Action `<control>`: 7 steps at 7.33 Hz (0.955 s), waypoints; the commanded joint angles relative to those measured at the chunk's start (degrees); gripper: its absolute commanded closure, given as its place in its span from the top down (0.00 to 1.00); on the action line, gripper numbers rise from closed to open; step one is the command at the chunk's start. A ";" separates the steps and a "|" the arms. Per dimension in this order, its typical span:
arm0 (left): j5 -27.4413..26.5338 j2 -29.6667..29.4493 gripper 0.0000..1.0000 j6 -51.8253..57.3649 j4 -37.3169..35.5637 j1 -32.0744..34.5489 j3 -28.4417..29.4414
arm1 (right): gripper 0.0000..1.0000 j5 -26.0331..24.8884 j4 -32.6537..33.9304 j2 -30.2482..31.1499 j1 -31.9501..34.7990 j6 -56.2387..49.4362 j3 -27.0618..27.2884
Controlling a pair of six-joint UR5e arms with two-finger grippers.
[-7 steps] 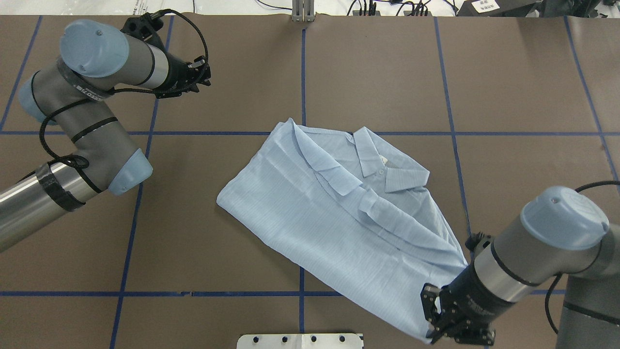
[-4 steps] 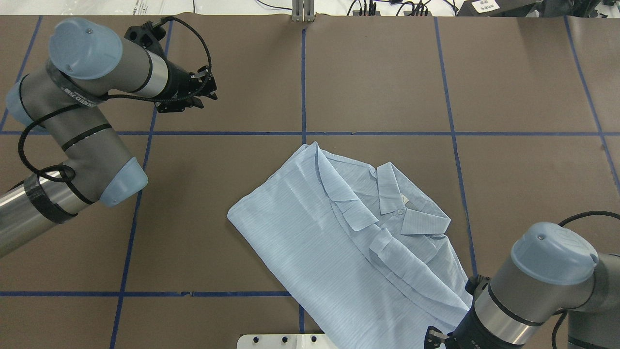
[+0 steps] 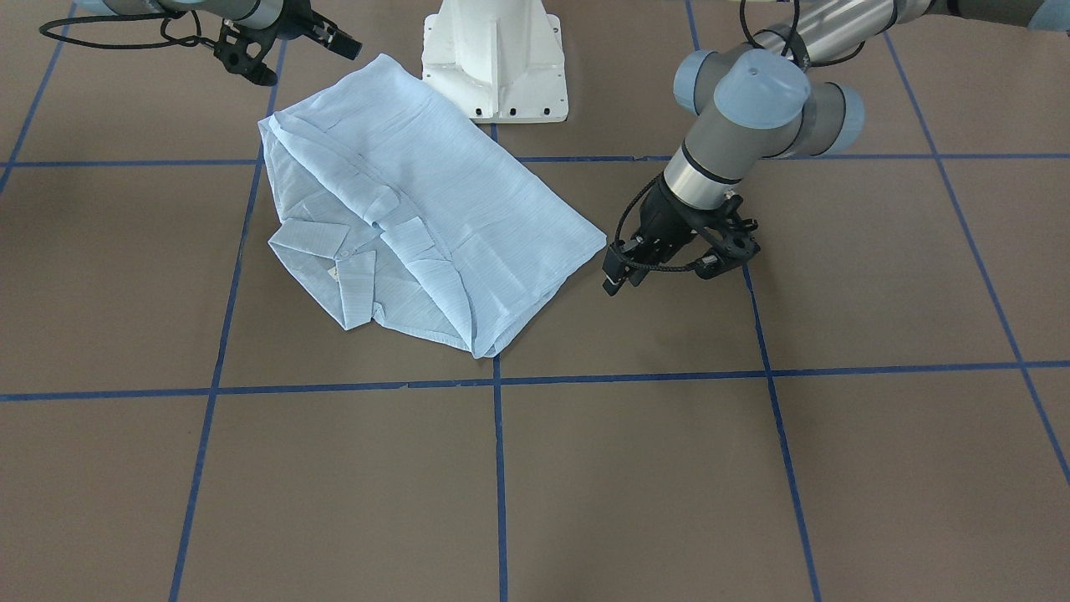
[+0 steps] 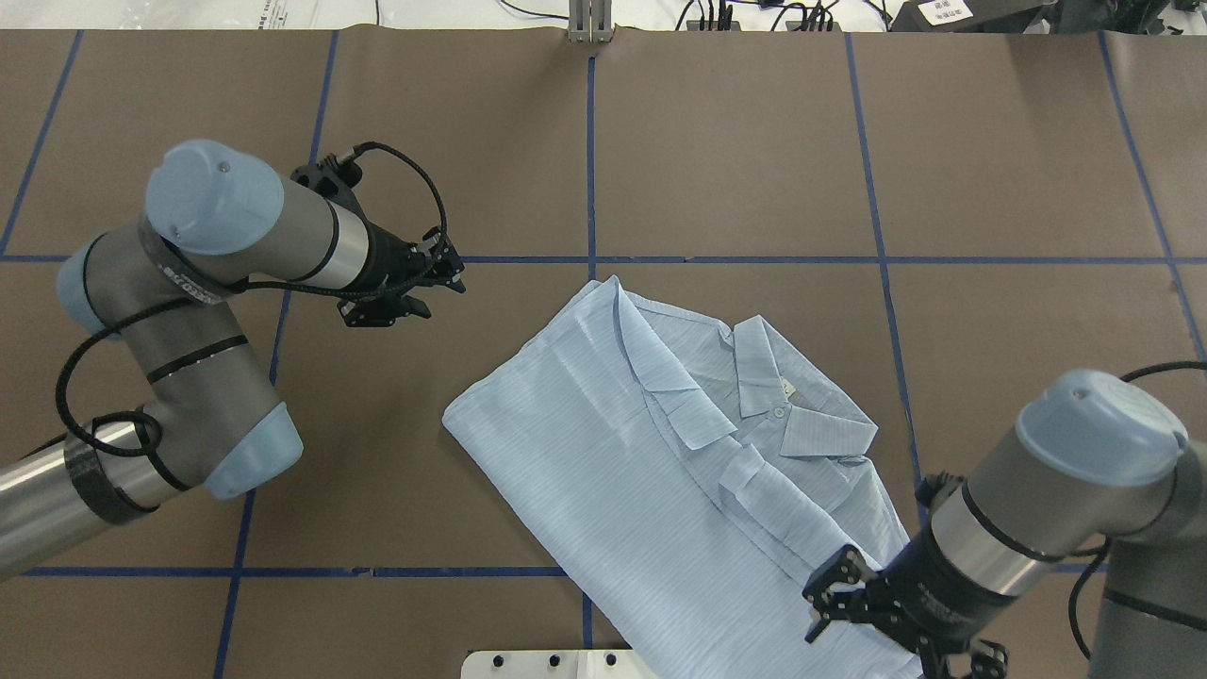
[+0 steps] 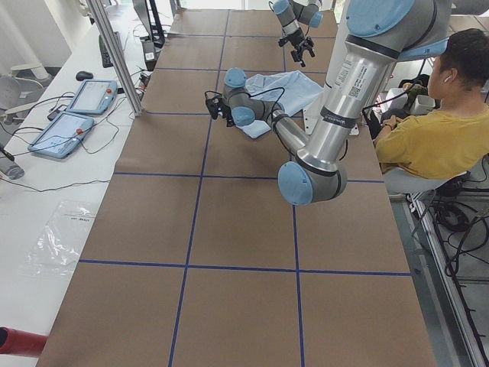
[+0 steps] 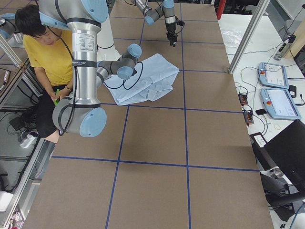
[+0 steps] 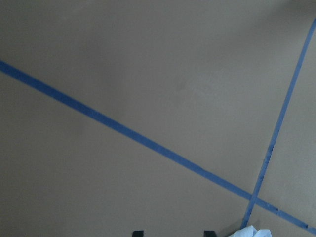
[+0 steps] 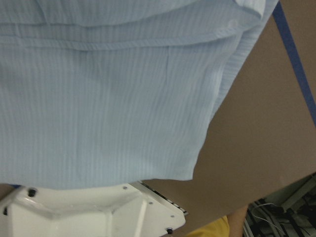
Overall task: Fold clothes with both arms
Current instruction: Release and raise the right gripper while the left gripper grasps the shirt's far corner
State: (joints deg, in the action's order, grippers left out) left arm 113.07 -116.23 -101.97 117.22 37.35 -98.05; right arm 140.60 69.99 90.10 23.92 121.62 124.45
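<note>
The pale blue striped shirt lies partly folded on the brown table near the robot's base, collar up; it also shows in the front view. Its hem fills the right wrist view. My right gripper hovers over the shirt's near right corner, looks open and holds nothing; in the front view it is just off that corner. My left gripper is open and empty over bare table left of the shirt, but right of it in the front view. Its fingertips stand apart, with a shirt corner at the frame's edge.
The white pedestal base stands just behind the shirt's near edge and shows under the hem. Blue tape lines grid the table. A person in yellow sits behind the robot. Control tablets lie beside the table.
The right gripper dragged the shirt toward the robot's base, then let it go and lifted; the shirt has since stayed still. The left gripper moved right and nearer, toward the shirt.
</note>
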 commanded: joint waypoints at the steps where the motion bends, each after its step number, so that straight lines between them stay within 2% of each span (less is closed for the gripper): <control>1: -2.05 2.94 0.62 -5.49 -0.24 -6.47 -2.41 | 1.00 -0.50 0.06 -10.50 14.07 -0.77 -12.58; 2: -3.80 3.38 0.64 -6.99 -0.94 -9.37 -2.41 | 1.00 -0.93 -0.03 -12.99 19.00 -2.86 -15.44; 3: -5.65 3.99 0.64 -8.58 -1.38 -11.84 -2.41 | 1.00 -5.29 -0.03 -14.15 21.14 -8.88 -16.25; 4: -7.67 4.26 0.63 -10.33 -1.38 -14.30 -1.98 | 1.00 -9.25 0.06 -14.25 22.21 -13.38 -16.69; 5: -7.77 3.83 0.62 -10.35 -1.47 -14.50 -1.36 | 1.00 -9.63 -0.03 -14.25 22.31 -14.12 -17.57; 6: -7.78 3.56 0.46 -10.35 -1.47 -14.76 -1.18 | 1.00 -9.64 0.06 -14.68 22.31 -14.13 -17.66; 7: -7.69 3.56 0.00 -10.35 -1.82 -14.67 -2.23 | 1.00 -9.64 0.06 -14.69 22.57 -14.13 -17.75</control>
State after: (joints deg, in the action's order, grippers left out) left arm 105.45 -112.55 -112.21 115.69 22.89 -99.65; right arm 131.24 70.02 75.60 46.17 107.88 106.96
